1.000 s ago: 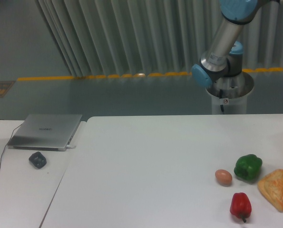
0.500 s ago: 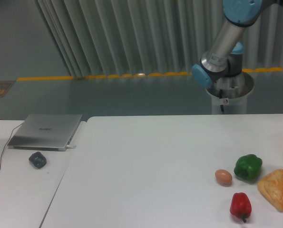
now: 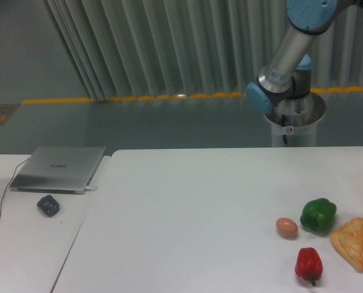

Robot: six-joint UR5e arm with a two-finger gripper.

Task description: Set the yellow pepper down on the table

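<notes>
White surface (image 3: pixel 199 201) spread across the foreground, carrying an egg (image 3: pixel 286 227), green pepper (image 3: pixel 318 214), red pepper (image 3: pixel 308 264) and a triangular pastry (image 3: pixel 353 242), all clustered at right. Egg just beside green pepper. Beside it at left, narrower table (image 3: pixel 28 244) with closed laptop (image 3: pixel 58 169) and dark mouse (image 3: pixel 47 205). Behind, grey-green floor with yellow line (image 3: pixel 132 97) and ribbed grey curtain (image 3: pixel 169 43). Robot arm (image 3: pixel 288 55) rising out of frame at top right; pincer out of view, state untold. Yellow pepper nowhere in sight.
</notes>
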